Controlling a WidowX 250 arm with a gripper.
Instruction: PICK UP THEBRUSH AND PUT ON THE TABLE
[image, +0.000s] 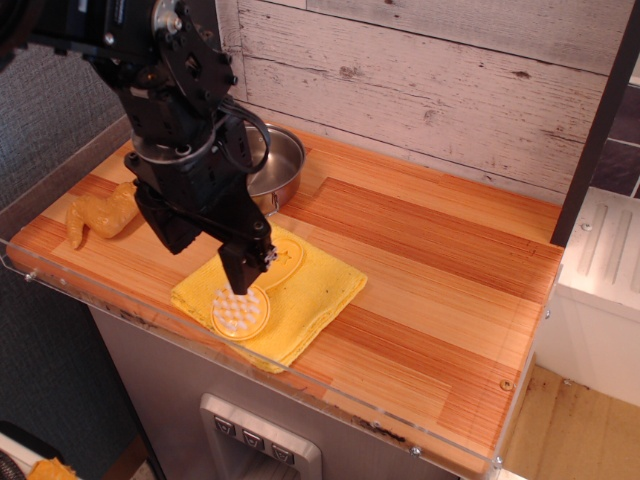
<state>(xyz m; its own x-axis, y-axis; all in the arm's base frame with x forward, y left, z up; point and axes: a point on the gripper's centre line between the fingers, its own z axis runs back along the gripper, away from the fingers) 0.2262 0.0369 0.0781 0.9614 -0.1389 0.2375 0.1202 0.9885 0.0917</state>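
Yellow-orange plastic brush with round nubby head (243, 309): lies on the folded yellow cloth (310, 295), handle partly hidden by the gripper's right finger.
Black fingers (245, 272): low, still left of the brush; wide apart.
Reddish striped wooden desk (430, 290): carries cloth, steel pan (277, 165), tan toy food piece (100, 215).

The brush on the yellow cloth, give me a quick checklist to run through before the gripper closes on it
1. Brush lying flat on the yellow cloth, bristles up: ok.
2. Gripper over the brush, where head meets handle: not yet, still to the left.
3. Jaws open wide enough to straddle it: cannot tell, though both fingers show, wide apart.
4. Fingers clear of the cloth, so it won't get pinched: cannot tell.
5. Bare table to the right for the drop: ok.
6. Pot and toy food piece away from the grasp: ok.
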